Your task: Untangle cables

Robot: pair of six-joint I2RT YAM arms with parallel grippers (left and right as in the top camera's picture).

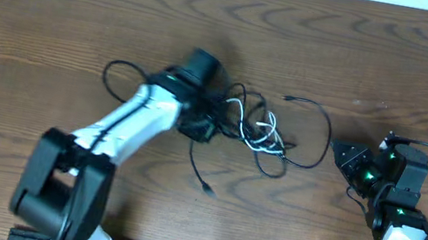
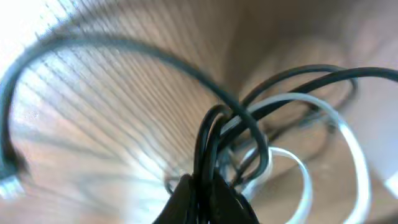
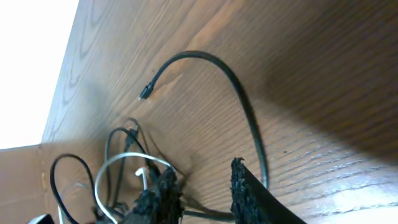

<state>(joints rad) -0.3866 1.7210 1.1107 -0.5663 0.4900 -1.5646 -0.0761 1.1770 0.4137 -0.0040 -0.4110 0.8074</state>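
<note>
Cables point(image 1: 252, 131) sit mid-tabletop point(image 1: 55, 21), bunched in one knot just right of the left claw point(image 1: 199, 126).

Left claw: jaws together, clamped on a few black strands at the knot's left edge. Wrist view confirms it, with black cords running straight into the closed tips of the left claw point(image 2: 208, 199). The white cable point(image 2: 354, 143) curls just behind them.

From overhead, the white cable point(image 1: 263, 133) is coiled inside the knot with black loops wound round it.

A black loop point(image 1: 319, 125) arcs out of the right side of the knot. Its plug end point(image 1: 287, 98) lies free on the wood. Another black tail point(image 1: 200, 175) runs out toward the front edge, tip also free. A further black loop point(image 1: 121, 73) sticks out to the left past the arm.

Right claw point(image 1: 339, 151): jaws apart, sitting just right of the big loop and facing the knot. Its wrist view shows the right claw point(image 3: 202, 171) with a clear gap between the fingers. The loop point(image 3: 242, 106) passes by the right finger point(image 3: 249, 193), and one black strand crosses low in the gap. Nothing is pinched.
</note>
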